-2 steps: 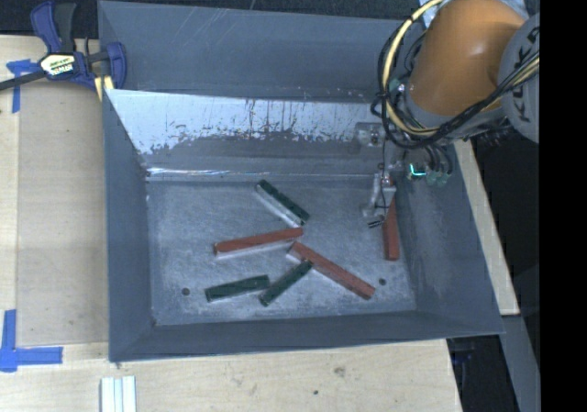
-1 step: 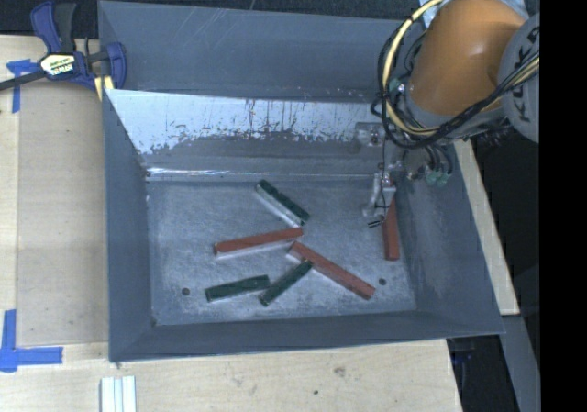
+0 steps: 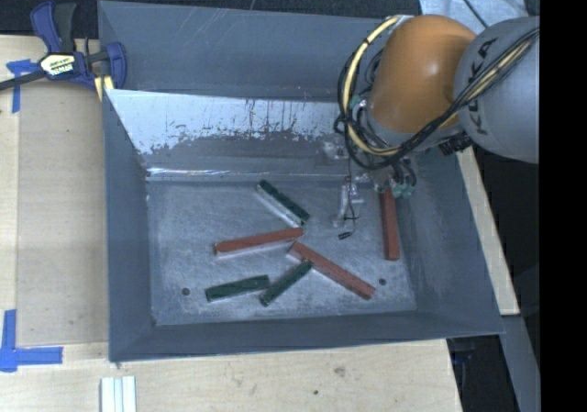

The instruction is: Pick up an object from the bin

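Camera view: fingers point(image 3: 347, 217) hang low over the floor of the grey metal bin point(image 3: 128, 217); spread or clenched, I cannot tell. Just beside them at 3 o'clock lies a reddish-brown flat stick point(image 3: 391, 228), and at 9 o'clock a dark green stick point(image 3: 282, 202).
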`<state>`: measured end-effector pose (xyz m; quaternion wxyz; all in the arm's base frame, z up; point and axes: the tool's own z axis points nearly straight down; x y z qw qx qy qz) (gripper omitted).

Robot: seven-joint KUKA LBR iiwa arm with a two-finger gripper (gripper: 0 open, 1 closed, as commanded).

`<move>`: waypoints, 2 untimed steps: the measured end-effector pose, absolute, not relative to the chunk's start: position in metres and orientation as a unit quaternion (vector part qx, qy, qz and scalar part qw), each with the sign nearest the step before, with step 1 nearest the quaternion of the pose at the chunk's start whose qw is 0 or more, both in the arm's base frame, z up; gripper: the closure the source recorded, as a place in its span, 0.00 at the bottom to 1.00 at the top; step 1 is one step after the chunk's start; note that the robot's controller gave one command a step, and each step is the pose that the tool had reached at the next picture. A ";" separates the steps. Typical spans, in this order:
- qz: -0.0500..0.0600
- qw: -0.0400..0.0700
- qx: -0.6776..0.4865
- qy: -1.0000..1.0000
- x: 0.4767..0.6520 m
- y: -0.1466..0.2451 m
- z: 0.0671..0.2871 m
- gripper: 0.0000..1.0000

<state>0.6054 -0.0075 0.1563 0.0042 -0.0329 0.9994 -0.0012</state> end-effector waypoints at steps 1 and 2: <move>0.000 0.002 -0.149 0.989 0.581 -0.003 0.107 0.00; -0.001 0.002 -0.108 0.994 0.593 0.010 0.081 0.00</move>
